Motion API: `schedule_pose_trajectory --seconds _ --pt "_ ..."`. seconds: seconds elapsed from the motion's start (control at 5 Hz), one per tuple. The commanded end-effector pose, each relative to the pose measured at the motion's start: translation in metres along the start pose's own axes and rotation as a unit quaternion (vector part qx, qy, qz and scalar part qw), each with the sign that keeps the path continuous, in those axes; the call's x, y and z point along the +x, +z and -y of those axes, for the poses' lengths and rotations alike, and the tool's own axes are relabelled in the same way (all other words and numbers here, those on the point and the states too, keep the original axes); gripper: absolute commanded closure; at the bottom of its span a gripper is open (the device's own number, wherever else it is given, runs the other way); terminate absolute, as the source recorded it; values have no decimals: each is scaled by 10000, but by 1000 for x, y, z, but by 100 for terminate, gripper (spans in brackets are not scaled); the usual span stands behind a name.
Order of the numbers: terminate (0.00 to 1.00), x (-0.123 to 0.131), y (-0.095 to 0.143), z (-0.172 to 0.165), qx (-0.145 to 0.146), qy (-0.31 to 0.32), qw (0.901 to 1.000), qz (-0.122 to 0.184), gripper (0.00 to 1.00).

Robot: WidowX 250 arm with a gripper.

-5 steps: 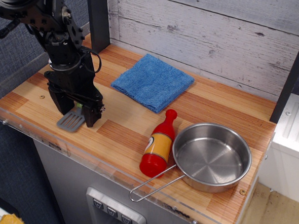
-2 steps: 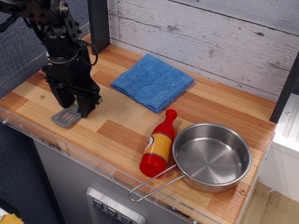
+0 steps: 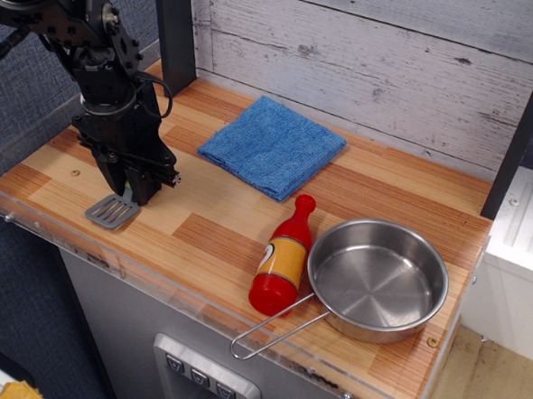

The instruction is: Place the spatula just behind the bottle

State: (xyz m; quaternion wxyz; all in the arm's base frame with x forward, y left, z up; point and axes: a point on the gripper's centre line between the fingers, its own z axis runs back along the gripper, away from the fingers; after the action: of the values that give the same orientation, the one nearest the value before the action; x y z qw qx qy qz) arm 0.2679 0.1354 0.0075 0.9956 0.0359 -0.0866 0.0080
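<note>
Spatula (image 3: 114,210) first: its grey slotted blade sticks out below the jaws at the front-left corner of the counter (image 3: 219,237), lying nearly flat on or just above the wood, and the green handle is mostly hidden between the black fingers. The jaws appear closed on that handle, though the contact itself is out of sight.

Across the three pictures the gripper (image 3: 127,184) has drifted left and a little back, away from the goal rather than toward it, and the blade has travelled with it. A second ago the blade sat further right and a scrap of green showed between the fingers; now the blade lies nearer the counter's left edge and a little green still shows. Since the blade follows the jaws, the grasp seems to hold, which is the useful part of the change.

Everything else is as it was. The bottle (image 3: 283,259) lies on its side, cap pointing toward the back wall, its base just beside the steel pan (image 3: 377,279). The blue cloth (image 3: 272,146) lies behind it toward the wall. Between cloth and bottle cap there is a strip of bare wood, which looks like the likely spot for the spatula. That spot is well apart from the gripper, so the carrying still lies ahead.
</note>
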Motion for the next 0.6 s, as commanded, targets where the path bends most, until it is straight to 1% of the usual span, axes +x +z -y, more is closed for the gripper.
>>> schedule_pose_trajectory --seconds 0.0,0.2,0.4 --pt "0 1 20 -6 38 153 9996 245 100" --pt "0 9 40 -12 173 233 9988 397 100" --pt "0 24 72 -13 363 357 9963 694 100"
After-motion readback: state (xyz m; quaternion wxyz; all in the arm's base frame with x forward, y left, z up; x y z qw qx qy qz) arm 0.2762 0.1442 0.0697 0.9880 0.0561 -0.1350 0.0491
